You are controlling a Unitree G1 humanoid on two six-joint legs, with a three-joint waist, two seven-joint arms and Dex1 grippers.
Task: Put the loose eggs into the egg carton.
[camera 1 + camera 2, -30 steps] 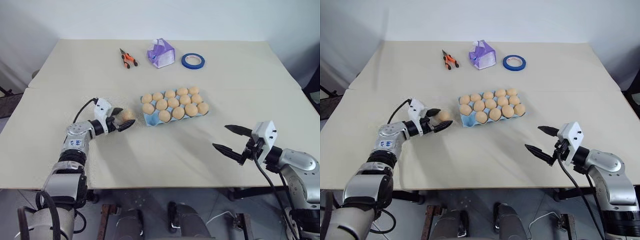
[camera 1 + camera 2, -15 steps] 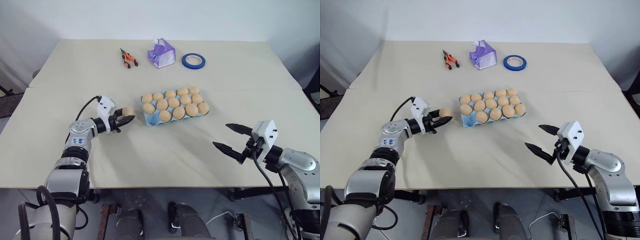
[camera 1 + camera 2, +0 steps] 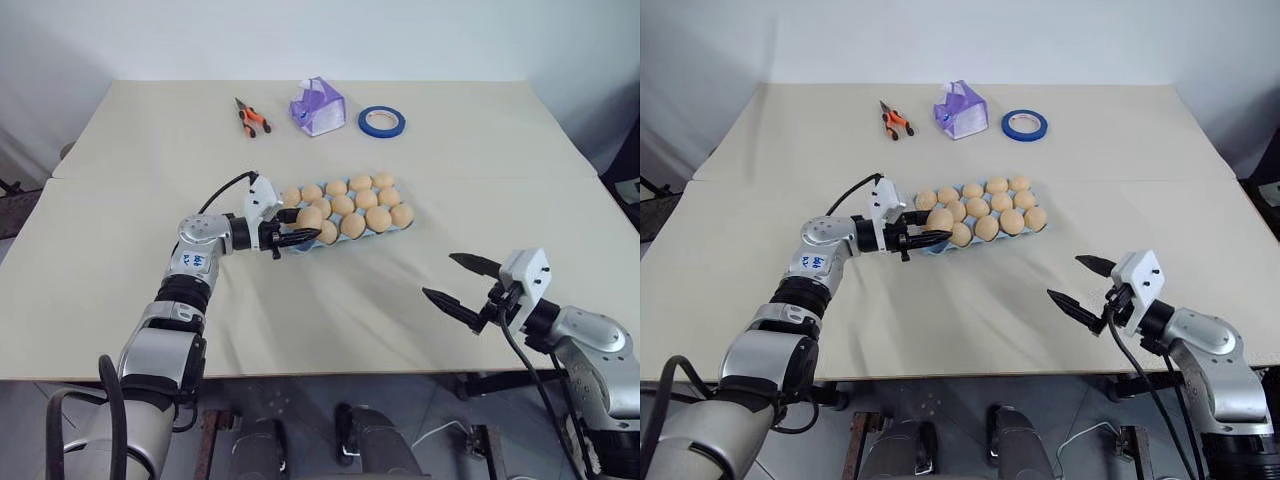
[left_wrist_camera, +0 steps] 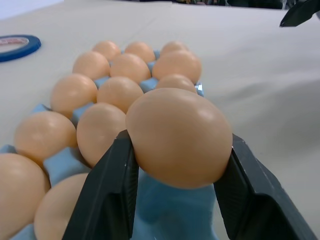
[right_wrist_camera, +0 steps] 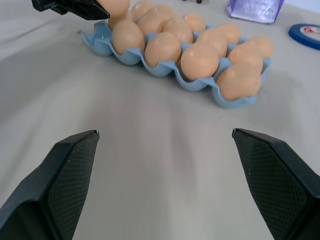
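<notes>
At the near-left corner of the egg carton [image 3: 345,222], the left gripper [image 3: 297,227] holds 1 egg [image 4: 179,137] pinched between its 2 black fingers [image 4: 107,192], just above the tray's edge. The right gripper [image 3: 458,280] hangs well apart over bare table [image 3: 330,310], its jaws spread wide and empty.

The egg is likely light, rigid and brittle, with a smooth matte tan shell that could slip; the grip sits across its widest girth, which seems the safest hold, and pressure should stay gentle. The carton is a light blue moulded tray of rounded cups, probably thin and easily nudged, with its other eggs [image 3: 355,205] seated in rows.

Far across the pale matte table lie orange-handled pliers [image 3: 249,116], a purple-white folded box [image 3: 318,106] and a blue tape roll [image 3: 382,121].
</notes>
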